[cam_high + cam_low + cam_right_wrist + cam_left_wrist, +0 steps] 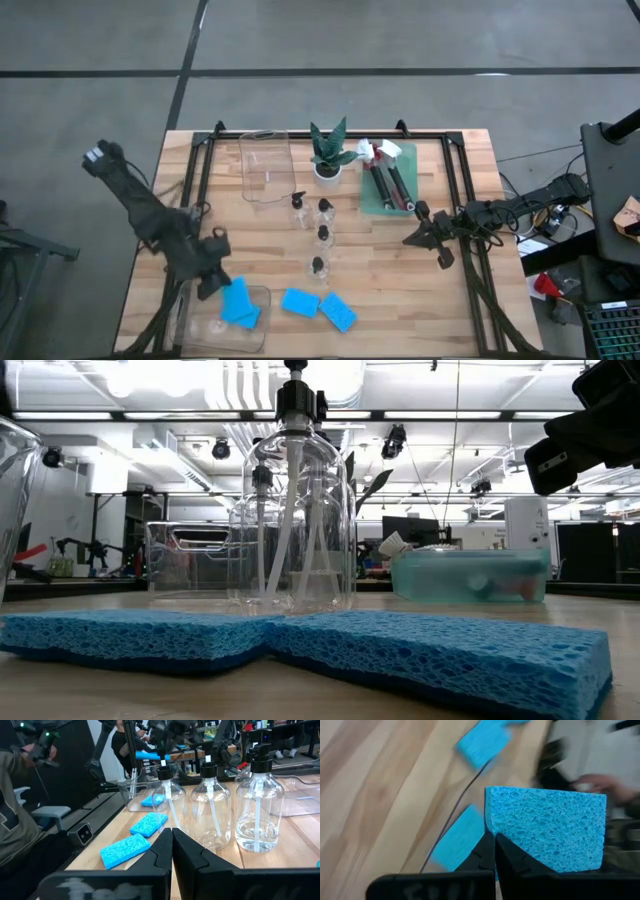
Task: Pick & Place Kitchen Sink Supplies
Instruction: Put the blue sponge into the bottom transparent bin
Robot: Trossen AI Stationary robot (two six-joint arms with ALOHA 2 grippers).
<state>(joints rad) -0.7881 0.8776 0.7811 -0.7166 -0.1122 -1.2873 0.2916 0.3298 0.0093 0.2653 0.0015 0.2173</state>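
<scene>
left pincer (222,283) | clamped on blue sponge (547,827) | above clear tray (205,332) | right pincer (430,243) together

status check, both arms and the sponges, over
Left gripper shut on bright blue rectangular sponge above clear plastic tray. Right gripper shut, empty, waiting beside bottles. Nothing blocking.

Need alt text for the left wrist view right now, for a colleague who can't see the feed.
The left gripper, its dark fingers closed, holds a bright blue rectangular sponge above the light wooden table. Two more blue sponges lie on the table beyond it, slightly blurred.
</scene>
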